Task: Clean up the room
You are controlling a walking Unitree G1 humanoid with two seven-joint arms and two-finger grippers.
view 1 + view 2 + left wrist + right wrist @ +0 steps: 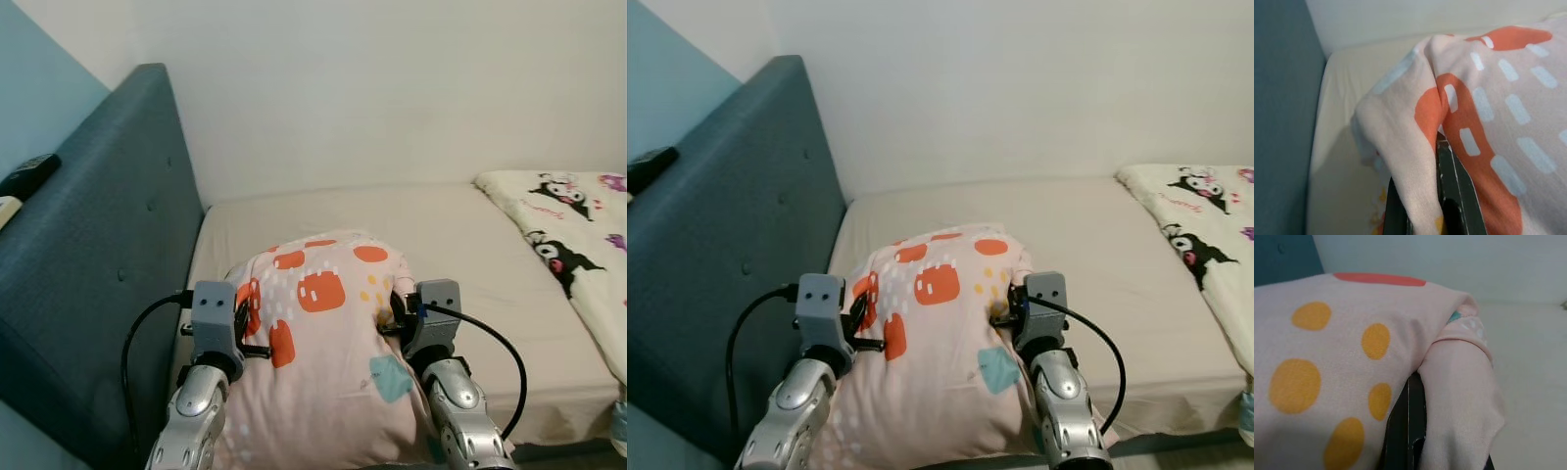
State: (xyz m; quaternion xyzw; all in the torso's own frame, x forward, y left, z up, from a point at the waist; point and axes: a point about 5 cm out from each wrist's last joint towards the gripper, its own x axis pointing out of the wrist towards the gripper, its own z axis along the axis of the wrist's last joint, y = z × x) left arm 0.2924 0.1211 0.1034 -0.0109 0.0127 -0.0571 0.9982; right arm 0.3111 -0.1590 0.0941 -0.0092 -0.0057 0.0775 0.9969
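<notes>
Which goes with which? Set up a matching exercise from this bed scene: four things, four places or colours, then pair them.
Things:
1. pillow
2. headboard
3. cartoon blanket
4. remote

Places or colours:
A. dark blue-grey, on the robot's left
B. on top of the headboard
C. held between the left gripper and right gripper
D. spread on the bed's right side

Pairs: 1-C, 2-A, 3-D, 4-B

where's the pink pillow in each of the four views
Left eye view: pillow low in the middle, between the left gripper and right gripper, over the bed's near edge.
Right eye view: pillow low, just left of middle.
Left wrist view: orange-patterned corner draped over the black fingers.
Right wrist view: yellow-dotted side and a fold.
Shared landmark: the beige mattress.
</notes>
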